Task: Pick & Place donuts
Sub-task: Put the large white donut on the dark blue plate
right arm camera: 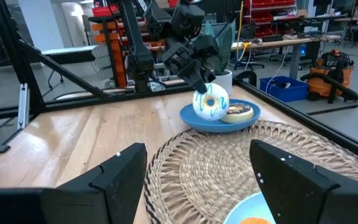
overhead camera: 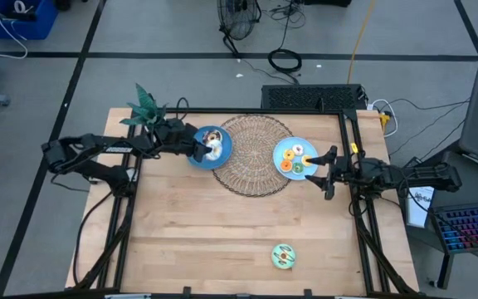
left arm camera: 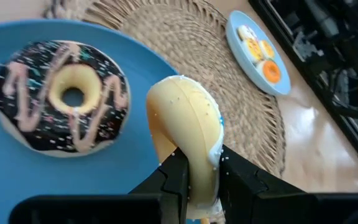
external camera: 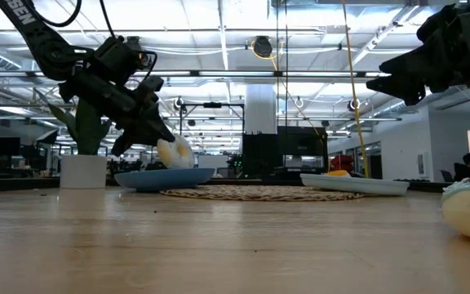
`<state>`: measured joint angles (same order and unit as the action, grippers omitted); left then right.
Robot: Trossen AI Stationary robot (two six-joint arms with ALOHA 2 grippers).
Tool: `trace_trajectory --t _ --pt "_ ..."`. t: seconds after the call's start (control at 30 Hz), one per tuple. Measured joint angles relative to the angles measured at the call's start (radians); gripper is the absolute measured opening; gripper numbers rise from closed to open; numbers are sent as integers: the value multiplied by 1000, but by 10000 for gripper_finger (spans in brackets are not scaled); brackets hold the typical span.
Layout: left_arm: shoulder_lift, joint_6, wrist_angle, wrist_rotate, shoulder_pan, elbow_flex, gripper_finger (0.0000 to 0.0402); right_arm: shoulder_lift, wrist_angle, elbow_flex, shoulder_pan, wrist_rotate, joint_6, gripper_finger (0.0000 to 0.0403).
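Note:
My left gripper [overhead camera: 199, 149] is over the left blue plate [overhead camera: 222, 158] and is shut on a white-frosted donut [left arm camera: 185, 124]. A chocolate-frosted donut [left arm camera: 64, 102] lies flat on that plate beside it. My right gripper [right arm camera: 197, 149] is open and hovers at the near-right rim of the right blue plate [overhead camera: 282, 148], which carries several tiny orange and yellow donuts [overhead camera: 295, 159]. Both plates sit on the edges of the round wicker mat [overhead camera: 251, 154]. A green-frosted donut [overhead camera: 283, 256] lies alone on the table near its near edge. My left gripper pinches the white-frosted donut's ring [left arm camera: 201, 165] between its two fingers, one on the frosted face and one on the plain back. The fingers [external camera: 141, 122] slant down from the table's left. The donut stands on edge; whether its lower rim [external camera: 174, 166] touches the plate I cannot tell.
A potted green plant [overhead camera: 145, 106] stands at the table's far-left corner, just behind the left arm. Black frame rails [overhead camera: 351, 141] run along the table's sides. The wooden tabletop [overhead camera: 222, 232] stretches bare in front of the mat, apart from the green donut.

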<state>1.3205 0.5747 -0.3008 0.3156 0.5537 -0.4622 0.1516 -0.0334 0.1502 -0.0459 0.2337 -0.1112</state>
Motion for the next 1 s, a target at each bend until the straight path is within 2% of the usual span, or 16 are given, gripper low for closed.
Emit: trace_trajectory --t 0.23,0.33,0.67,0.83,1.0 --pt "0 -12 -7 22 -6 0 78 0 -5 -4 0 0 0 271" --pt "0 -20 -7 23 -17 0 103 0 -7 -4 0 0 0 270" --pt "0 -23 -12 8 -20 0 220 0 -7 -4 0 0 0 272" --pt "0 -39 -11 -3 -20 -1 247 0 -7 -4 0 0 0 271" --pt "0 -37 -11 34 -20 -1 252 0 -7 -4 0 0 0 274"
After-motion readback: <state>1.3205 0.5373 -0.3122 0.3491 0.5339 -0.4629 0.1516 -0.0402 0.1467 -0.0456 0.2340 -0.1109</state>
